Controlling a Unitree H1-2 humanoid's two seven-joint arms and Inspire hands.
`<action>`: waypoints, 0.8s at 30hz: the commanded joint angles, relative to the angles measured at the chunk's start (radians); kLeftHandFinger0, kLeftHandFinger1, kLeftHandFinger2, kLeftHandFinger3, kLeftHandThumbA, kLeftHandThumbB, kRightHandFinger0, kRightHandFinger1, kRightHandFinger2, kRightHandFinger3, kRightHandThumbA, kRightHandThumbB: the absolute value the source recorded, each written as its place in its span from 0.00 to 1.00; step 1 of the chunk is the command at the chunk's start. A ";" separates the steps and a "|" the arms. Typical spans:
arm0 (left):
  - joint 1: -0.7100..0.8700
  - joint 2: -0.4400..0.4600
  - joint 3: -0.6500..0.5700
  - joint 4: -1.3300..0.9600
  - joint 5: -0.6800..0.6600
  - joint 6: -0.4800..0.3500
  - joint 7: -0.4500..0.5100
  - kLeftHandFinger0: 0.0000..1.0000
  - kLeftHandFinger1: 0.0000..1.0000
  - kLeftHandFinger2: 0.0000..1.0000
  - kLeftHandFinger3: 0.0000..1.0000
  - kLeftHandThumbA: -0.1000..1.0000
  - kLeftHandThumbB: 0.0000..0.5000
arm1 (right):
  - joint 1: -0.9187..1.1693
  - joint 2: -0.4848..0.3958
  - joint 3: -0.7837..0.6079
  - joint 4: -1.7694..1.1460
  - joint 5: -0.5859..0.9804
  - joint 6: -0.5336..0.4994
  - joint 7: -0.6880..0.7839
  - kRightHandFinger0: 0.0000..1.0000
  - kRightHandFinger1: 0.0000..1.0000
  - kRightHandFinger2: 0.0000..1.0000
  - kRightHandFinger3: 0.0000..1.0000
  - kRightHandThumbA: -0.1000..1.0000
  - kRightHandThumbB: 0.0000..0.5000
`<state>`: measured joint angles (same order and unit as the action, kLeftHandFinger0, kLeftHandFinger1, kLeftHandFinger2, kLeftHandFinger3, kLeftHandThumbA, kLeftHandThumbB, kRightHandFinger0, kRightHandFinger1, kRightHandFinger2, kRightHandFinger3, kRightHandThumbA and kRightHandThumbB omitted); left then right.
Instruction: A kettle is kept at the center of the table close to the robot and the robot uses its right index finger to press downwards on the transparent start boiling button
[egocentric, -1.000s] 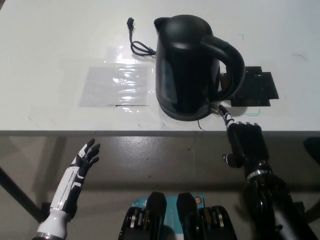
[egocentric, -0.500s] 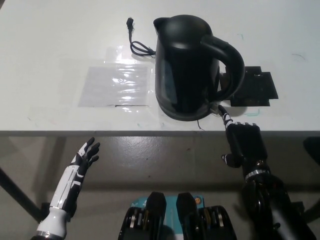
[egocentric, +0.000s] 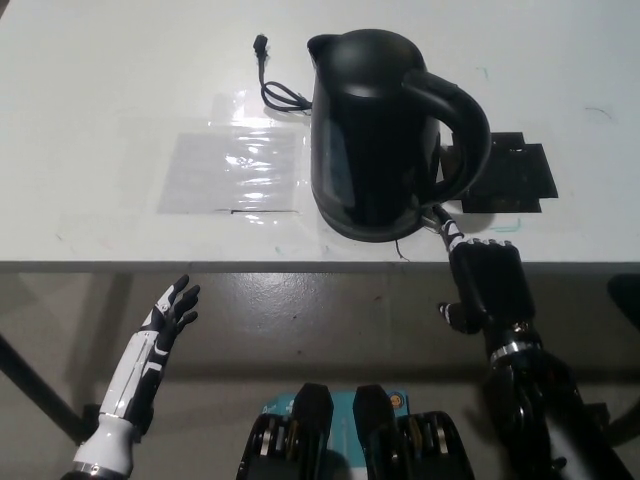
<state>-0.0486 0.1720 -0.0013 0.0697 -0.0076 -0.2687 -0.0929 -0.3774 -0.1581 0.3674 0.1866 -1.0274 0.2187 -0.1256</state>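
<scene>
The light is bright and comes from above, so the white table (egocentric: 120, 80) looks almost washed out, and the clear plastic sheet (egocentric: 232, 170) on it gives a strong white glare. The black kettle (egocentric: 375, 130) shows only soft, dull reflections on its side and its details are lost in the dark, while the floor under the table edge is much dimmer. My black right hand (egocentric: 480, 280) and my white left hand (egocentric: 165, 325) are reasonably sharp, with no visible motion blur.
</scene>
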 joint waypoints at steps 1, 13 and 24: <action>-0.012 0.018 -0.006 -0.018 0.004 -0.038 -0.020 1.00 1.00 1.00 1.00 0.98 0.74 | 0.011 -0.014 -0.009 -0.122 0.023 -0.033 -0.023 0.00 0.00 0.00 1.00 1.00 0.59; -0.019 0.017 -0.009 -0.020 0.011 -0.029 -0.019 1.00 1.00 1.00 1.00 0.98 0.77 | 0.165 -0.024 0.002 -0.370 0.111 -0.071 0.080 0.00 0.00 0.00 1.00 1.00 0.61; -0.025 0.020 -0.005 -0.016 0.007 -0.027 -0.018 1.00 1.00 1.00 1.00 0.98 0.78 | 0.325 -0.075 -0.113 -0.408 0.595 -0.627 -0.117 1.00 1.00 1.00 1.00 1.00 0.58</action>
<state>-0.0504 0.1720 -0.0036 0.0751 -0.0076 -0.2681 -0.0925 -0.0976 -0.1949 0.3358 -0.1628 -0.7987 0.0491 -0.0850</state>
